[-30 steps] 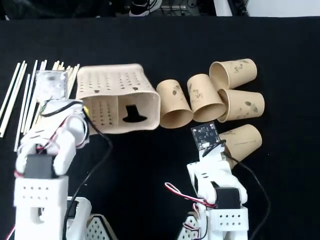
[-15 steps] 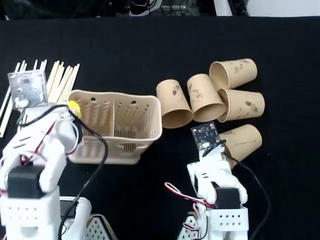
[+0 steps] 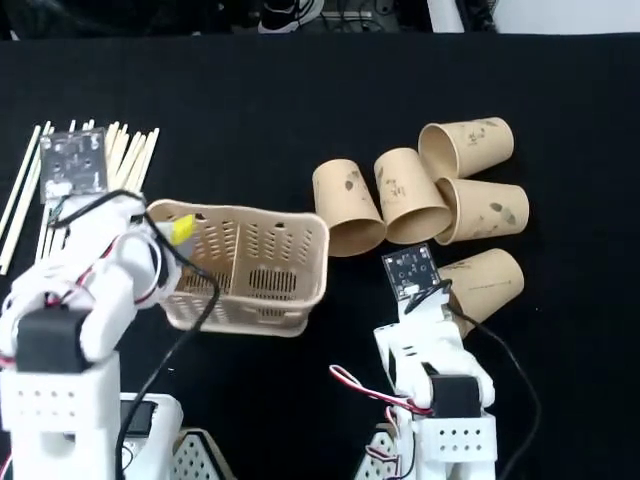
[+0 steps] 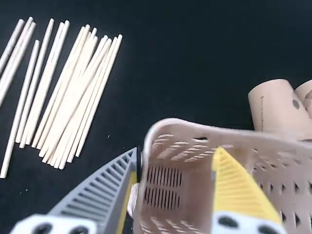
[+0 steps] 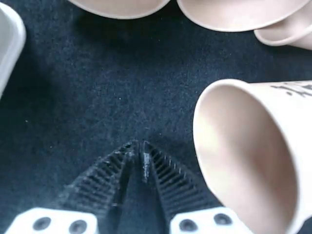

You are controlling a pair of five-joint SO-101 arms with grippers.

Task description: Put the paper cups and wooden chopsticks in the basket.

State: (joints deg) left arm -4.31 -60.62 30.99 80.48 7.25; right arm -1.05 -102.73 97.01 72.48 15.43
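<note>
A beige slotted basket (image 3: 255,270) stands tilted at the front left, its opening facing up. My left gripper (image 3: 180,232) is open around the basket's left wall (image 4: 170,161), the grey finger outside and the yellow finger (image 4: 234,185) inside. Wooden chopsticks (image 3: 120,155) lie loose on the black cloth to the left of the basket, also visible at the left wrist (image 4: 68,97). Several paper cups (image 3: 410,195) lie on their sides at the centre right. My right gripper (image 5: 140,151) is shut and empty just above the cloth, beside the mouth of the nearest cup (image 5: 248,156).
The black cloth (image 3: 300,90) covers the whole table. One cup (image 3: 348,208) lies close to the basket's right rim. Both arm bases stand at the front edge.
The left arm has turned the basket from lying on its side to opening-up and drawn it toward the front. The right arm has stayed still.
</note>
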